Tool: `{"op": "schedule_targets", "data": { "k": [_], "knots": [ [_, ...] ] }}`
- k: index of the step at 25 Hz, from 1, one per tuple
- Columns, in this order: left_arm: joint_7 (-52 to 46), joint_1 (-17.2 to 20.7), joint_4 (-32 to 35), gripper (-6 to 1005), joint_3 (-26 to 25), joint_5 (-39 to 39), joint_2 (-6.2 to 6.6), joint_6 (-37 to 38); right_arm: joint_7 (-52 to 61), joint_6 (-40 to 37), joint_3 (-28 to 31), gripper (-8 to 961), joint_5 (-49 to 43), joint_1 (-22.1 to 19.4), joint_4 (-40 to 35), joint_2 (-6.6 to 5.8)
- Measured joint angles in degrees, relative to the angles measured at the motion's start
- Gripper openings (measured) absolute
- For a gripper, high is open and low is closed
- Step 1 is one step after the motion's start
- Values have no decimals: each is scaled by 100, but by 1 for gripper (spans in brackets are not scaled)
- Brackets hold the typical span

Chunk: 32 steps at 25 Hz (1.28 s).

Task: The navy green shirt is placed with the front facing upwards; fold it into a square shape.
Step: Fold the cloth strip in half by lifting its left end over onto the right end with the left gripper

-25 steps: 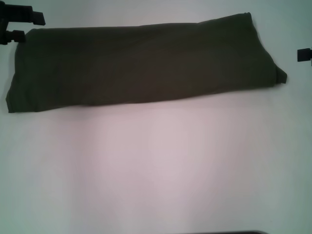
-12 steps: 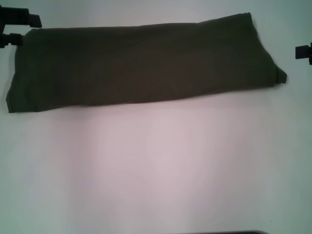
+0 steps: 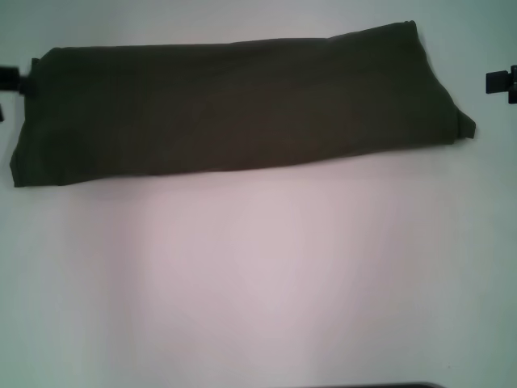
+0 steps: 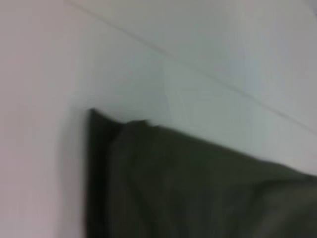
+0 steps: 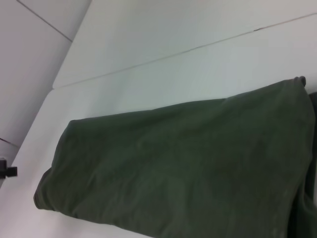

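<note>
The navy green shirt (image 3: 234, 105) lies folded into a long dark band across the far part of the white table (image 3: 258, 275). No lettering or neck label shows. Its left end shows in the left wrist view (image 4: 188, 188), and most of its length shows in the right wrist view (image 5: 183, 168). My left gripper (image 3: 10, 81) is at the left edge of the head view, just beside the shirt's far left corner. My right gripper (image 3: 502, 82) is at the right edge, off the shirt's right end. Only small black parts of each show.
A small flap of fabric (image 3: 466, 127) sticks out at the shirt's near right corner. The white table stretches toward me in front of the shirt. A seam line (image 5: 173, 52) crosses the table behind the shirt.
My left gripper has moved left and toward me, dropping mostly out of the head view. My right gripper has edged slightly inward and away from me. The shirt has not moved.
</note>
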Motion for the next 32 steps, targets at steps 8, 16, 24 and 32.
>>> {"op": "schedule_targets", "data": {
  "k": [8,16,24,32],
  "knots": [
    [96,107,360,723,61,586,-49,-271,20,-3,0,941,-20,-24,11,21],
    [149,72,763,706,261,605,-53,-693,44,-9,0,942,-27,-32,6,20],
    [151,-35,989,689,286,608,-67,-905,51,-11,0,942,-27,-32,6,10],
    [155,-176,1166,672,297,606,-123,-877,53,-38,0,942,-27,-39,6,-9]
  ]
}}
